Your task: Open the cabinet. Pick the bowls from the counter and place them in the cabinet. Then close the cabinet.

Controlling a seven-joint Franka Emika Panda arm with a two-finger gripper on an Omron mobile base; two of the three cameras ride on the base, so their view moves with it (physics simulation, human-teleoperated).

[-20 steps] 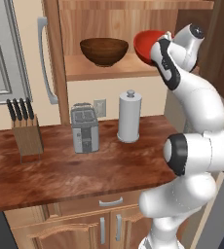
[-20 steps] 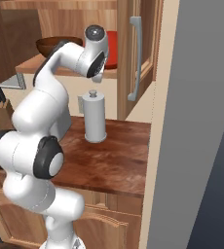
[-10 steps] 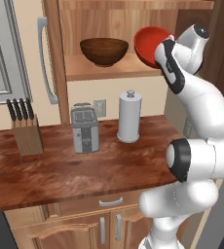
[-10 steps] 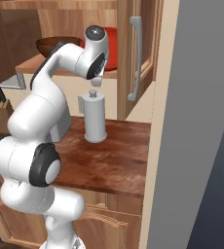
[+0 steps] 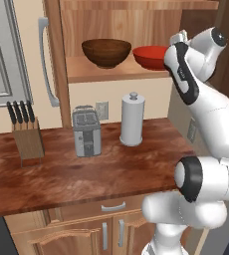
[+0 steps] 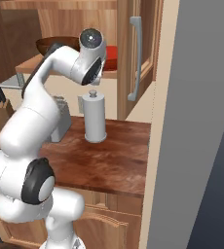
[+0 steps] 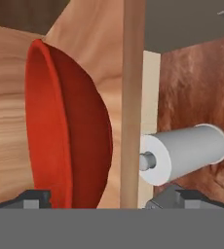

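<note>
The cabinet (image 5: 57, 60) stands open, and its right door (image 6: 136, 58) is swung out. On its shelf (image 5: 111, 73) the dark brown bowl (image 5: 106, 52) rests upright at the left. The red bowl (image 5: 149, 56) lies flat beside it on the right. My gripper (image 7: 104, 199) is at the red bowl's right side, open, its fingertips (image 7: 36, 197) spread wide. In the hand view the red bowl (image 7: 67, 131) and the shelf's front edge lie between the tips, with nothing gripped. The counter (image 5: 86, 174) runs below.
A white paper towel roll (image 5: 132, 119) stands on the counter right under the shelf, with a toaster (image 5: 86, 132) and a knife block (image 5: 24, 134) further left. A grey wall (image 6: 201, 121) closes the right side. Base cabinet doors (image 5: 111, 234) sit under the counter.
The red bowl, held tilted at the shelf's right end before, now lies flat on the shelf. My jaws have opened wide and let it go.
</note>
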